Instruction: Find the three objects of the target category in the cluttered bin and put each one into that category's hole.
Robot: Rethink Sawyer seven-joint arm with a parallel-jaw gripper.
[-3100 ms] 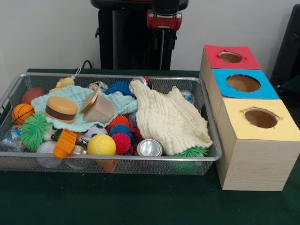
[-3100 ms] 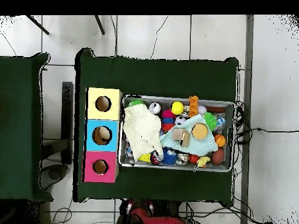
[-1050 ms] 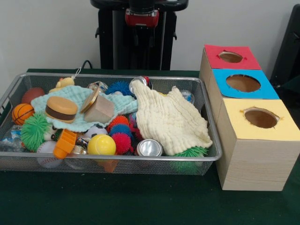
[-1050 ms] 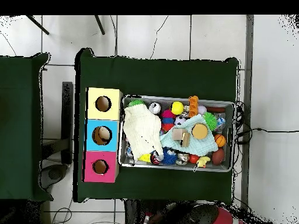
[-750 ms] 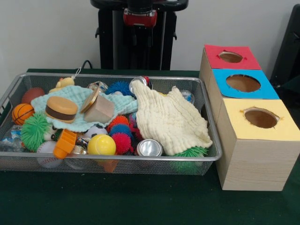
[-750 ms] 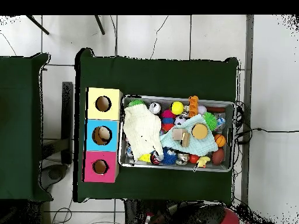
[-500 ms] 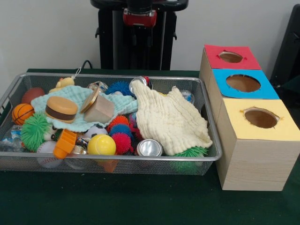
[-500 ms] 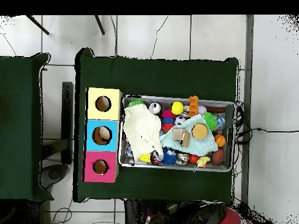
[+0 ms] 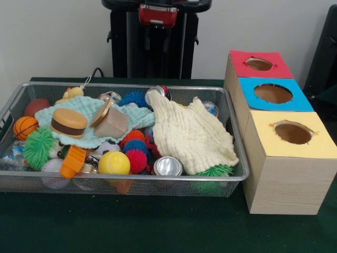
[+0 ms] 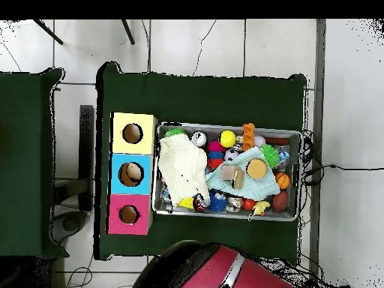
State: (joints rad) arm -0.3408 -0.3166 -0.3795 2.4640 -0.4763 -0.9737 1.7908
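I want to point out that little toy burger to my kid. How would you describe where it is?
Look in the wire mesh bin beside the three coloured boxes, at the end farthest from them. There a mint-green cloth lies over the toys, and the toy hamburger sits on top: a tan bun with a dark brown patty, the only food-shaped thing there.

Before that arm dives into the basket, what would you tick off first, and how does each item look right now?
1. Pincer ready: cannot tell; only a red part of the arm shows at the top of the front view.
2. Basket upright on the table: ok.
3. Holes unblocked: ok for the red box and yellow box; the blue box shows something pale inside from overhead.
4. Everything visible: not ok; the cream cloth and mint cloth hide toys.
5. Easy picks exposed: ok; the yellow ball and toy burger lie on top.
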